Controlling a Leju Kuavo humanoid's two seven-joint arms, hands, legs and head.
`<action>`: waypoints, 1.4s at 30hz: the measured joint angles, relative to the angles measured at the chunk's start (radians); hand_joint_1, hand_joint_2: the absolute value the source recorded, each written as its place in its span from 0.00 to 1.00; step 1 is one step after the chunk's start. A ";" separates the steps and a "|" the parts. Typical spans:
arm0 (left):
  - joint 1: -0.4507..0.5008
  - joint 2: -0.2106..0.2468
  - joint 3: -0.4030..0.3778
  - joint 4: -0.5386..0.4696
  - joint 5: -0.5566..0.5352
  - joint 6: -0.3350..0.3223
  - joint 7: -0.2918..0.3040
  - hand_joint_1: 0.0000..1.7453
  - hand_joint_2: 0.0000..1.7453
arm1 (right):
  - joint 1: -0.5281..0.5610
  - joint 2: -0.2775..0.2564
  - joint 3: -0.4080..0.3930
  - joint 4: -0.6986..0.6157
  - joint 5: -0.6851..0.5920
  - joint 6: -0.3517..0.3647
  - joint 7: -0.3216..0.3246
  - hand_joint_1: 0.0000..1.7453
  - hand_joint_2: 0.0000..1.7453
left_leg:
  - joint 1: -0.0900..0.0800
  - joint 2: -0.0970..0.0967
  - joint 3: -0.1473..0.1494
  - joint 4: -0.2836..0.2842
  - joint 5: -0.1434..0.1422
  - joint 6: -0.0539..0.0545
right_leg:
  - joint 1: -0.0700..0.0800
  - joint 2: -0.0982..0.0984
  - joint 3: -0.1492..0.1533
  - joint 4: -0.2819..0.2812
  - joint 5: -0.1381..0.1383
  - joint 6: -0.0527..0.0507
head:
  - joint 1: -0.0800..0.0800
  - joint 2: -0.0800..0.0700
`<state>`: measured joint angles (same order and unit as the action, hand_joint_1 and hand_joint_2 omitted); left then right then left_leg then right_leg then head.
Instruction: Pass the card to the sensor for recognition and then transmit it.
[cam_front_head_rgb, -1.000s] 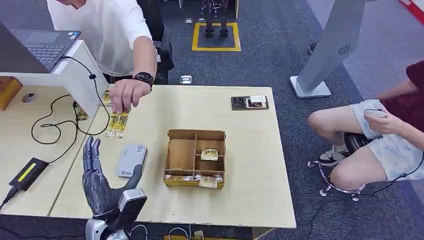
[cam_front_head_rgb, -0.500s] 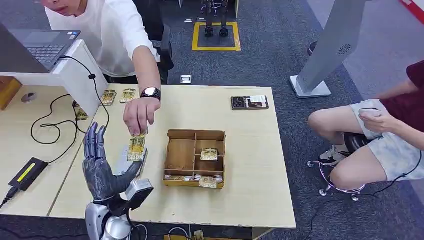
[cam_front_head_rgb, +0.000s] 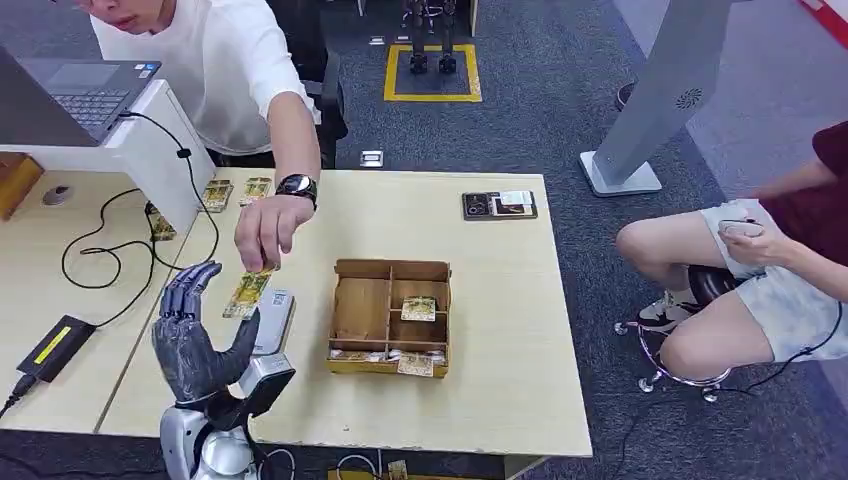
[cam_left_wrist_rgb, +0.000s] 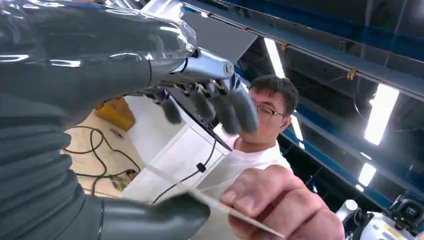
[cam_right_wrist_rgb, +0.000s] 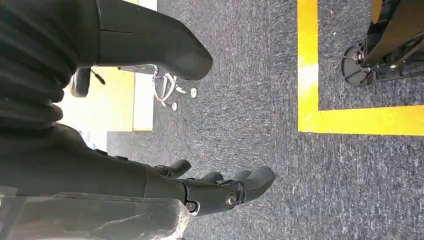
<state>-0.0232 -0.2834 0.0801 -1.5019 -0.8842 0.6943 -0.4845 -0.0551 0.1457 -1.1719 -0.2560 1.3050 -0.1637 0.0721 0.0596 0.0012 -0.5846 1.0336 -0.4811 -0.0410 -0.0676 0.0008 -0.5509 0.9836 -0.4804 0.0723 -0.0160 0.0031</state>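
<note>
Lower left of the head view: the dark, glossy left hand (cam_front_head_rgb: 195, 335) is raised with fingers spread, gripping nothing. A person's hand (cam_front_head_rgb: 262, 228) holds a thin flat yellow card (cam_front_head_rgb: 247, 291) just above it, over the grey rounded sensor (cam_front_head_rgb: 271, 320) on the pale wood tabletop (cam_front_head_rgb: 500, 300). Right hand (cam_right_wrist_rgb: 220, 190) hangs over grey carpet (cam_right_wrist_rgb: 300, 190), fingers loosely extended, empty.

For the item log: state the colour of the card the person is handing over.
The card is yellow-gold with dark print, clearest in the head view.
</note>
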 joint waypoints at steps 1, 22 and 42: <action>0.000 0.000 0.000 0.000 0.013 0.000 -0.009 1.00 1.00 | 0.000 0.000 0.000 0.000 0.000 0.000 0.000 0.00 1.00 | 0.000 0.000 0.000 0.000 0.000 0.000 | 0.000 0.000 0.000 0.000 0.000 0.000 | 0.000 0.000; 0.000 0.000 0.000 0.000 0.071 0.000 -0.024 1.00 1.00 | 0.000 0.000 0.005 0.000 0.000 -0.001 0.003 0.00 1.00 | 0.000 0.000 0.000 0.000 0.000 0.000 | 0.000 0.000 0.000 0.000 0.000 0.000 | 0.000 0.000; -0.002 -0.001 0.145 0.062 -0.151 0.000 0.000 1.00 1.00 | -0.001 -0.013 0.016 0.001 0.003 0.008 0.003 0.00 1.00 | 0.000 0.000 0.000 0.000 0.000 0.000 | 0.000 0.000 0.000 0.000 0.000 0.000 | 0.000 0.000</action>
<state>-0.0254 -0.2846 0.2247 -1.4401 -1.0353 0.6947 -0.4845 -0.0557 0.1324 -1.1555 -0.2552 1.3085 -0.1553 0.0751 0.0596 0.0013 -0.5846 1.0336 -0.4811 -0.0410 -0.0676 0.0009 -0.5509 0.9836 -0.4804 0.0724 -0.0160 0.0031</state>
